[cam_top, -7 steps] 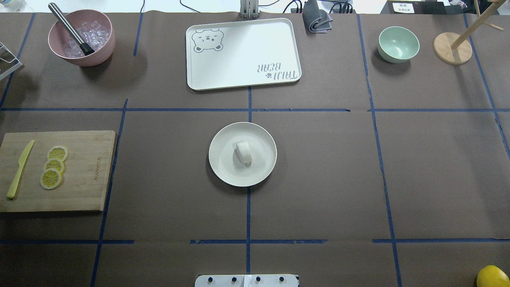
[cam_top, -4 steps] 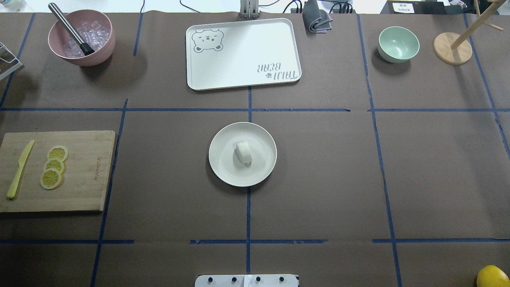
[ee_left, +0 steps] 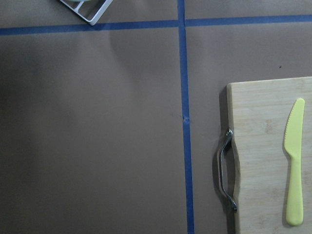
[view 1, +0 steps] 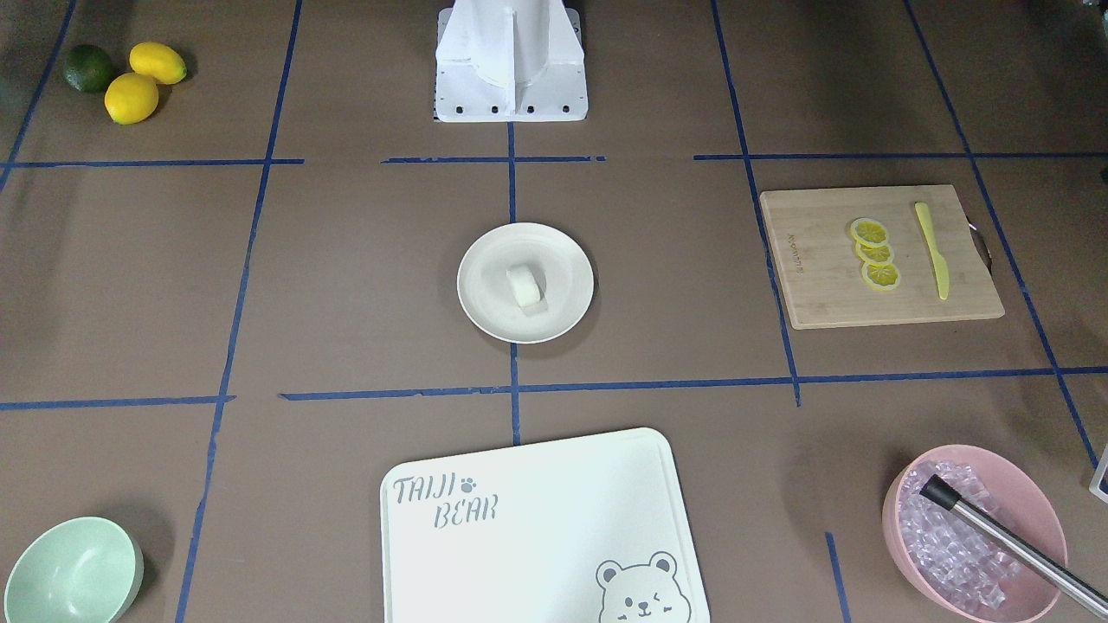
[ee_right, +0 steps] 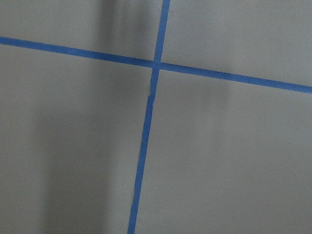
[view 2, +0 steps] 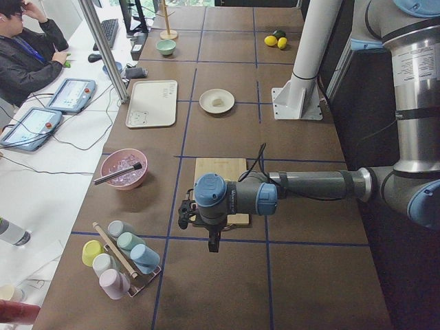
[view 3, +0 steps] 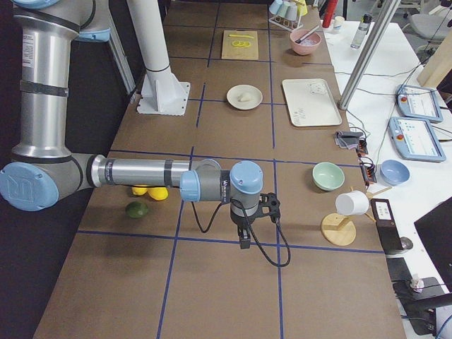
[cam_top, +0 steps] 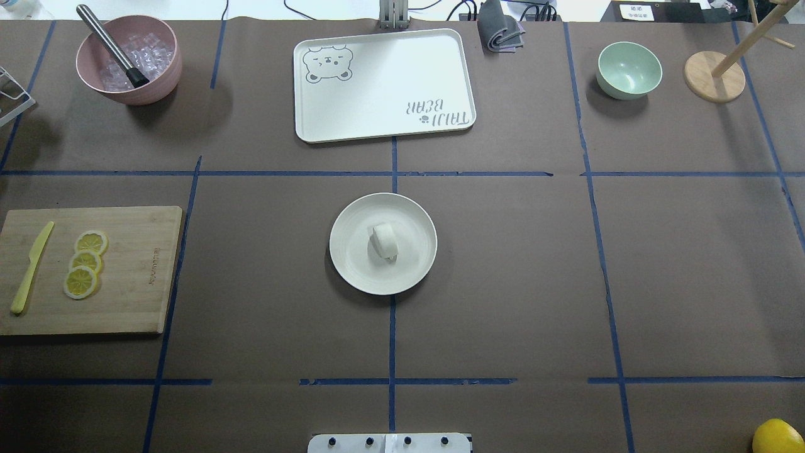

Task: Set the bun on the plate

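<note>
Overhead exterior view first: we see the bun [cam_top: 383, 242] lying on the plate [cam_top: 352, 267], close to its middle and a bit tilted. The plate sits in the middle of the desk [cam_top: 516, 283], right on a blue tape line.

Our left claw [view 2: 184, 214] hangs over the desk's left end, just past the board [cam_top: 126, 277] and well apart from the plate. Our right claw [view 3: 270, 206] hangs over the desk's right end, near the lemons [view 3: 157, 193]. Both claws show only in the side views, so we cannot tell if they are wide or narrow.

On the board, by the left edge, three lemon slices [cam_top: 85, 263] lie in a row with a yellow knife [cam_top: 31, 269] beside them. A white tray [cam_top: 383, 82] with a bear on it lies at the far edge, straight past the plate. In the far left corner stands a pink bowl [cam_top: 157, 88] with ice and a metal stick in it. A green bowl [cam_top: 629, 69] stands near the far right corner, just beside a wooden stand [cam_top: 714, 77].
</note>
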You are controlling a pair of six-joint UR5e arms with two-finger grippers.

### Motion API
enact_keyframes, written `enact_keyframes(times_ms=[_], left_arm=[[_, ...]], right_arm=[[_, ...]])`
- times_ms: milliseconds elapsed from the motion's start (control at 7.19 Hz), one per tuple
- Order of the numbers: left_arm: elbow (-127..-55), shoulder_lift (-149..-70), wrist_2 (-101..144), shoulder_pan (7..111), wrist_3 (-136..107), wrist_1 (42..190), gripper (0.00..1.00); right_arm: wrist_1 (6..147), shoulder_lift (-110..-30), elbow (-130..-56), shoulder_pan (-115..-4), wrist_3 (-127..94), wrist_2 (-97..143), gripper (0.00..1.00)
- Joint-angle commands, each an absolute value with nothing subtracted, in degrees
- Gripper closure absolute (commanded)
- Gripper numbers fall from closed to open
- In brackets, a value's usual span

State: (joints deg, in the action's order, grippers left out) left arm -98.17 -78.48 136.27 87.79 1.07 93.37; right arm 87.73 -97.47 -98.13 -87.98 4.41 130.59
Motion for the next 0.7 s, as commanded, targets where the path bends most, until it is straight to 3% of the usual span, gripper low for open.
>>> enact_keyframes(times_ms=[0,557], left_arm=[[-97.30,-78.31,136.23,87.80,0.97,93.51,0.00],[-97.29,-78.31,136.32,87.80,0.97,93.52,0.00]], right_arm=[[87.72,-97.47,-98.17,-87.98,4.39,130.69,0.00],[87.80,-97.82,-98.09,-87.98,4.48,130.78,0.00]])
